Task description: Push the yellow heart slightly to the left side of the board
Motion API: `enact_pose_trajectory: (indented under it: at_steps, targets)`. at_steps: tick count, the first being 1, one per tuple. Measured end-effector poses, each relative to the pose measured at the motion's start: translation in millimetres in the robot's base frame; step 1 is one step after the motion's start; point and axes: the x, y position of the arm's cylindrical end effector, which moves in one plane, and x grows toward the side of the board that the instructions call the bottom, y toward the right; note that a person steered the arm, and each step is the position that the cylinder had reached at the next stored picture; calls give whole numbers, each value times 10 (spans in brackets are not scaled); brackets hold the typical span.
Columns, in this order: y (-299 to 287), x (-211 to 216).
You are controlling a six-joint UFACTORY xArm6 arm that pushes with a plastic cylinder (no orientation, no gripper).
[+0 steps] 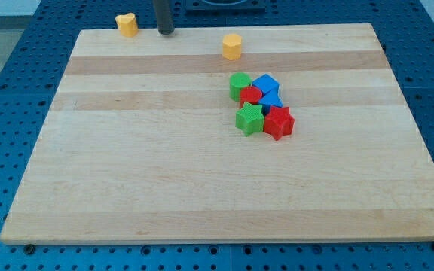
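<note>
At view's top, my tip (166, 32) (no pincer) stands beside yellow heart (127, 24)

Rod upright, enters from view's top; my tip (166, 33) down just right of yellow heart (127, 25), apart.
</note>
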Motion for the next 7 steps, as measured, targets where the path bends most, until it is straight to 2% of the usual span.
enact_pose_trajectory:
  at_steps: [4, 6, 7]
  targets:
    - [-628, -8]
    - [-842, 221]
    - [-1270, 248]
